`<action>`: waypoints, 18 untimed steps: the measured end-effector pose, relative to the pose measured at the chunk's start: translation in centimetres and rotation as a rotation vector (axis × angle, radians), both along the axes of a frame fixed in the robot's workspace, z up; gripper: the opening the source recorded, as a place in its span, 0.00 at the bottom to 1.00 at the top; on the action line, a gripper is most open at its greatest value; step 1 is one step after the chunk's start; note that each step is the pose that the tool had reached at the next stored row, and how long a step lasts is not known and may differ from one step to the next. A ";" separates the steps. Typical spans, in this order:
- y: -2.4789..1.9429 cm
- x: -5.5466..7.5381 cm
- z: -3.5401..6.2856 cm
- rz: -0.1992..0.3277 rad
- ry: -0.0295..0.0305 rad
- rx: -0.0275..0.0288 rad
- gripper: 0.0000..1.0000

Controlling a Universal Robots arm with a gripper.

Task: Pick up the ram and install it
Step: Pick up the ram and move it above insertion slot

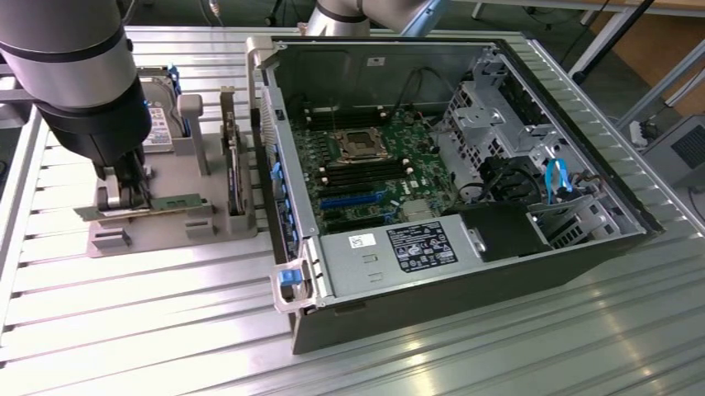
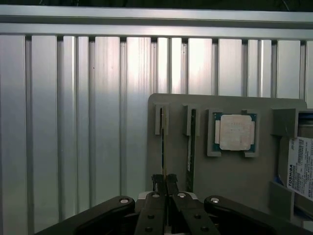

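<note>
Green ram (image 1: 165, 204) hangs on edge, lifted clear above the outermost slot beside one edge of the grey holder (image 1: 154, 235), with the gripper (image 2: 165, 182) clamped on its upper edge; judged best lifted straight and square, so neither end binds in its bracket.

Bright light, strong glare on slatted table (image 1: 132, 330), dim computer case (image 1: 441, 305) interior
</note>
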State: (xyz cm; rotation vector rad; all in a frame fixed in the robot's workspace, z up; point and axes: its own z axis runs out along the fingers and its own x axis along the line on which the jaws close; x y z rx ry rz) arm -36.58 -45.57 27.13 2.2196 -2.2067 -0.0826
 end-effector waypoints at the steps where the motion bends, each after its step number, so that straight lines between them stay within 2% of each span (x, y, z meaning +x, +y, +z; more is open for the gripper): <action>1: 0.00 0.0 0.03 0.000 0.0000 0.0001 0.12; 18: 0.00 0.0 0.64 0.000 0.0000 0.0000 0.12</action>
